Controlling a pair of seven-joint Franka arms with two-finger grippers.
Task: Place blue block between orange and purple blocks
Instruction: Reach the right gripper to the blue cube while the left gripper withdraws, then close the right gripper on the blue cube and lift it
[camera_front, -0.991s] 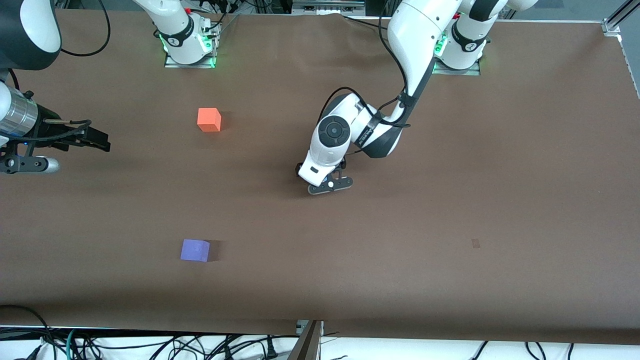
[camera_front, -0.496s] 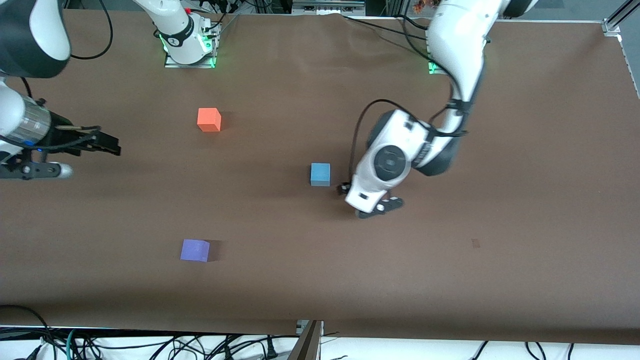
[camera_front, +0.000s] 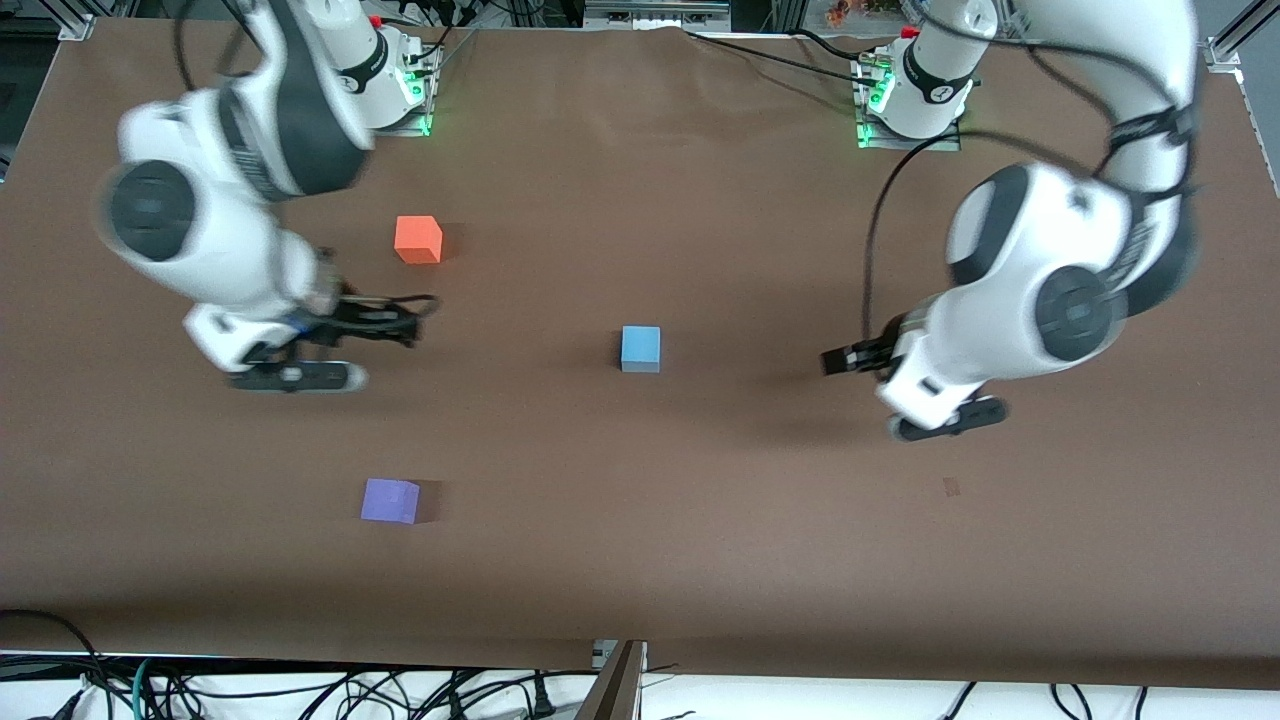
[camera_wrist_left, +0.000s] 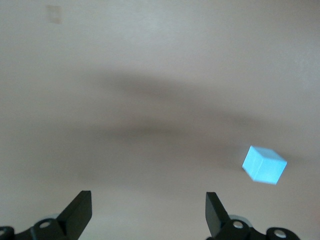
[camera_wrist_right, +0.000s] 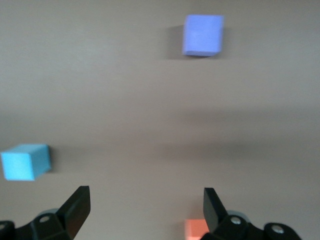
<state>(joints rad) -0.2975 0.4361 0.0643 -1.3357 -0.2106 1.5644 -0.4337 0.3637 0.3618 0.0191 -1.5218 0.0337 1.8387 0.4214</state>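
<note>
Nearest the front camera, the purple block (camera_front: 390, 500) sits where it was a second ago, toward the right arm's end of the desk (camera_front: 700, 560). Farther from the camera, near the middle of the desk, lies the blue block (camera_front: 640, 348). A second ago the left arm's wrist hung over that spot and hid it; half a second ago the block was uncovered with the arm sliding off.

The left end effector (camera_front: 845, 360) has now swung well clear toward its own end of the desk, fingers spread wide and empty; the block shows off to one side in its wrist view, not between the fingers.

In the same second the right end effector (camera_front: 405, 328) has come in from the desk's edge to hang just beside the orange block (camera_front: 418, 239), also fully open and holding nothing.

The orange block, farthest from the camera, has not moved.

The blue block is thus released but lies well off the line joining orange and purple, toward the left arm's end, so the placement looks unfinished; the right arm appears to be taking over.

No brand, label or writing can be read on the blocks or desk.
</note>
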